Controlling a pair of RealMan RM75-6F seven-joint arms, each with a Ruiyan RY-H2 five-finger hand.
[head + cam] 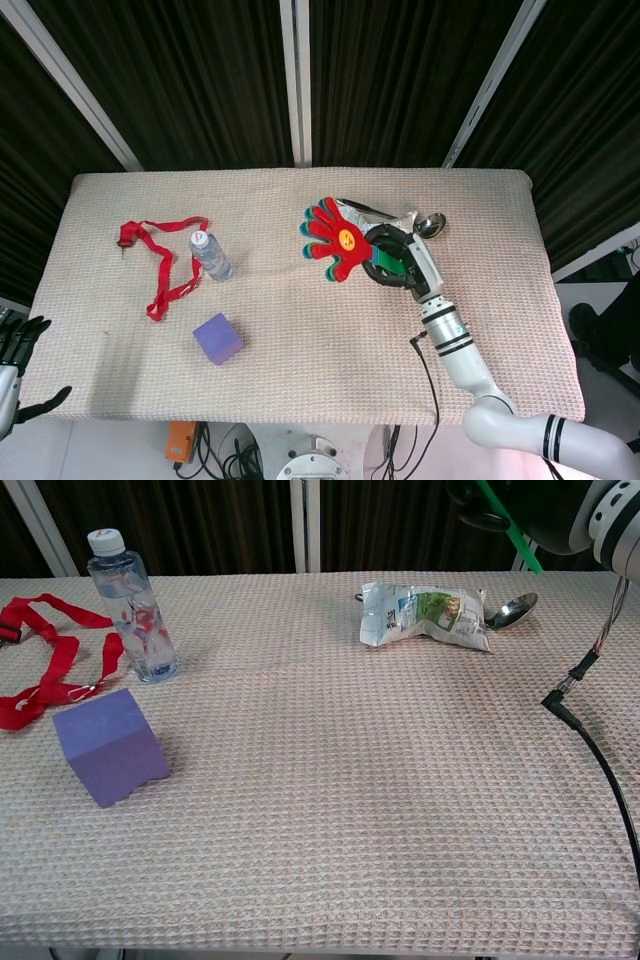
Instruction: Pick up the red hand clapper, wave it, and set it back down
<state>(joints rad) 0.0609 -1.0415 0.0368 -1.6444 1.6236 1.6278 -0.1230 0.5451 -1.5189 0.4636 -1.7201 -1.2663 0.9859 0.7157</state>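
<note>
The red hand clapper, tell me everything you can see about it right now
The red hand clapper is a stack of flat, plastic-looking hand shapes: red on top, blue and green edges beneath, with a yellow smiley face on the palm. Its green handle sits in the grip of the right hand, which holds it lifted off the table. In the head view it overlaps the snack packet. The chest view shows only the handle's green end.

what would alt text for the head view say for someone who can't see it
The robot's right hand holds a red hand clapper raised over a beige cloth-covered table, above a snack packet and spoon. Further left lie a water bottle, red lanyard and purple cube.
</note>
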